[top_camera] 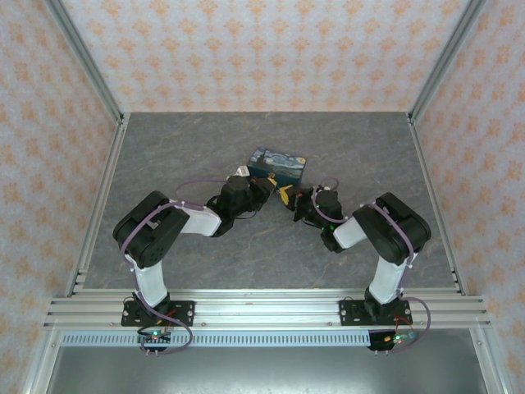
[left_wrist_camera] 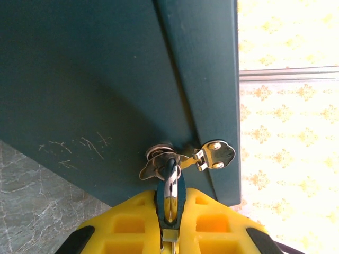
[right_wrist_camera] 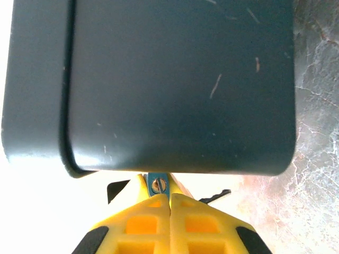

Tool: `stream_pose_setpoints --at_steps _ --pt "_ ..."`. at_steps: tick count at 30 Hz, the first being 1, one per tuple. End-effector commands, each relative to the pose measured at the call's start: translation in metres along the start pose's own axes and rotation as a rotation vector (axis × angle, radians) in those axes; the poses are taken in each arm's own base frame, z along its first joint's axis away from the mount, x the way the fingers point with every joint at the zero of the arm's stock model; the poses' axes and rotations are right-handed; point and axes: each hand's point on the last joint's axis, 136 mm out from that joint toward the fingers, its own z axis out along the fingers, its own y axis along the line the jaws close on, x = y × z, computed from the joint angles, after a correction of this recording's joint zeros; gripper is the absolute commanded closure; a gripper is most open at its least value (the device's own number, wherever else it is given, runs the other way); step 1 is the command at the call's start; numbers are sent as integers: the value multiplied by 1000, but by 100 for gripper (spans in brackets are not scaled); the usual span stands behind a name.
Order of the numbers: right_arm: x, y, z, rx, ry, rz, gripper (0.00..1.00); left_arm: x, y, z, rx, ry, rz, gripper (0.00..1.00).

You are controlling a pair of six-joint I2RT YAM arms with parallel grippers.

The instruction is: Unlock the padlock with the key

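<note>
The dark blue box [top_camera: 277, 162] sits mid-worktop [top_camera: 205, 139] and looks light enough to skid, so I'd guess any push has to be gentle. The padlock [left_wrist_camera: 169, 182] hangs off the hasp [left_wrist_camera: 214, 154] on the box's edge. It's small, hard, shiny metal that'll want to swivel, and the left end effector [left_wrist_camera: 170, 203] is pinching it just below the hasp, which seems a good spot to steady it. The right end effector [right_wrist_camera: 169, 193] is pressed tight together right by the box wall; the key should be thin, stiff and slippery, best held flat by its head, and I can pick it out at the right fingertips.
</note>
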Motion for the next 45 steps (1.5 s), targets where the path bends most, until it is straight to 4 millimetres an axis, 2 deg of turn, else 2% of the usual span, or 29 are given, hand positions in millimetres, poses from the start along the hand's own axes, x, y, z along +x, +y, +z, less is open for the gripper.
stream_pose_setpoints --at_steps 1,21,27,33,39,45 --pt "3 62 6 -209 -15 -13 100 57 -14 -5 43 223 25 100" --pt "21 69 5 -147 13 -70 100 55 -4 0 10 215 27 100" --pt "22 62 7 -94 14 -112 100 56 -3 0 6 219 30 100" --pt "14 48 3 -66 -10 -122 100 56 -4 -2 3 216 35 100" --pt "-4 35 -13 -40 -46 -125 100 54 -5 -3 2 210 37 100" --pt "-15 32 -23 -24 -58 -133 100 55 -5 -2 4 212 37 100"
